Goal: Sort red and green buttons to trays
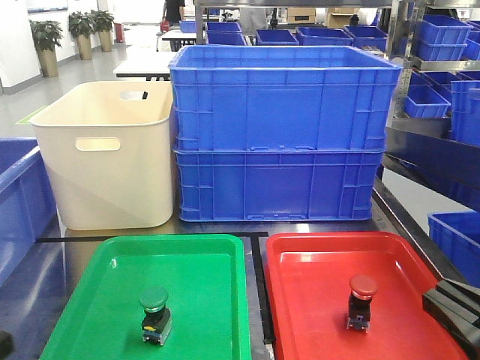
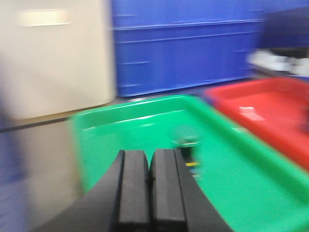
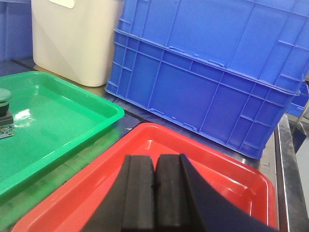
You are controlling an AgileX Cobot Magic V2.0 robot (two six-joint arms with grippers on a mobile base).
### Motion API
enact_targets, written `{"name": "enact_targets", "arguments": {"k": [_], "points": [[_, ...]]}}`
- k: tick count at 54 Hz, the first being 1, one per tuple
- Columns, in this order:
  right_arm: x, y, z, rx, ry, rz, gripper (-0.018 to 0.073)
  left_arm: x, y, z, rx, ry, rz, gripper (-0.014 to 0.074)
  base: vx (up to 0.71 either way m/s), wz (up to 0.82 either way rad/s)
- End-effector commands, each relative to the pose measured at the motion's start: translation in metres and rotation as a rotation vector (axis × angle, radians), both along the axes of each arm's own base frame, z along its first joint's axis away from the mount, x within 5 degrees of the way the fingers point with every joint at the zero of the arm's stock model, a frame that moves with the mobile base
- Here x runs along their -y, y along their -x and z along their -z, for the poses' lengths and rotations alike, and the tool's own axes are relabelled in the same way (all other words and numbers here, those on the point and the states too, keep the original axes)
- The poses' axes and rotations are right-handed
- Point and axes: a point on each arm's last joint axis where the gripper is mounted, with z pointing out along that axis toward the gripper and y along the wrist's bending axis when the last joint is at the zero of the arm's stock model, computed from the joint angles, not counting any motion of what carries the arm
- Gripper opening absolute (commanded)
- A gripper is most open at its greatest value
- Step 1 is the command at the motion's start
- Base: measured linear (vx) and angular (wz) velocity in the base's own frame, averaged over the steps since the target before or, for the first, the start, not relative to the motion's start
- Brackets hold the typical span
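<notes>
The green button (image 1: 155, 313) stands upright in the green tray (image 1: 97, 307). The red button (image 1: 361, 301) stands upright in the red tray (image 1: 307, 285). My left gripper (image 2: 150, 157) is shut and empty, above the green tray (image 2: 145, 125), with the blurred green button (image 2: 186, 140) just beyond its right finger. My right gripper (image 3: 155, 162) is shut and empty over the red tray (image 3: 212, 169); the red button is hidden in that view. The green button (image 3: 5, 112) shows at the left edge there, in the green tray (image 3: 58, 121). The right arm's black end (image 1: 454, 304) shows at the lower right.
Two stacked deep blue crates (image 1: 277, 135) and a cream tub (image 1: 101, 157) stand right behind the trays. Another blue crate (image 1: 19, 202) sits at the left. Shelves with blue bins (image 1: 442, 67) are on the right.
</notes>
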Motion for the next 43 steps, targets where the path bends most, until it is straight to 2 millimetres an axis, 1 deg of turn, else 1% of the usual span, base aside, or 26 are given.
{"name": "enact_targets", "arguments": {"k": [1,3,5,9,12,15,19,23,24,27,29,37,43], "points": [[0.0,0.0,-0.012,0.036,-0.03,-0.006,-0.0012,-0.003,-0.002,-0.011,0.057,-0.045,-0.038,-0.0006,0.0,0.0],[0.0,0.0,-0.012,0.036,-0.03,-0.006,-0.0012,-0.005,-0.003,-0.011,0.059,-0.043,-0.054,-0.0006,0.0,0.0],[0.0,0.0,-0.012,0.036,-0.03,-0.006,-0.0012,-0.006,-0.003,-0.011,0.074,-0.083,-0.063,-0.0006,0.0,0.0],[0.0,0.0,-0.012,0.036,-0.03,-0.006,-0.0012,-0.009,-0.002,-0.013,0.09,-0.069,-0.096,-0.0006,0.0,0.0],[0.0,0.0,-0.012,0.036,-0.03,-0.006,-0.0012,-0.013,0.005,-0.015,0.149,-0.083,-0.121,-0.0006,0.0,0.0],[0.0,0.0,-0.012,0.036,-0.03,-0.006,-0.0012,-0.02,0.018,-0.016,0.242,-0.066,-0.163,-0.0004,0.0,0.0],[0.0,0.0,-0.012,0.036,-0.03,-0.005,-0.0012,-0.03,0.035,-0.004,0.35,-0.058,-0.222,-0.0004,0.0,0.0],[0.0,0.0,-0.012,0.036,-0.03,-0.005,-0.0012,-0.035,0.049,0.02,0.401,-0.094,-0.255,-0.0004,0.0,0.0],[0.0,0.0,-0.012,0.036,-0.03,-0.005,-0.0012,-0.036,0.052,0.023,0.416,-0.105,-0.258,-0.0004,0.0,0.01],[0.0,0.0,-0.012,0.036,-0.03,-0.005,-0.0012,-0.036,0.057,0.037,0.423,-0.128,-0.262,-0.0004,0.0,0.01],[0.0,0.0,-0.012,0.036,-0.03,-0.005,-0.0012,-0.037,0.06,0.045,0.413,-0.106,-0.266,-0.0004,0.0,0.0],[0.0,0.0,-0.012,0.036,-0.03,-0.005,-0.0012,-0.039,0.068,0.059,0.287,-0.129,-0.3,-0.0004,0.0,0.0],[0.0,0.0,-0.012,0.036,-0.03,-0.005,-0.0012,-0.041,0.073,0.065,0.251,-0.148,-0.323,-0.0004,0.0,0.0]]}}
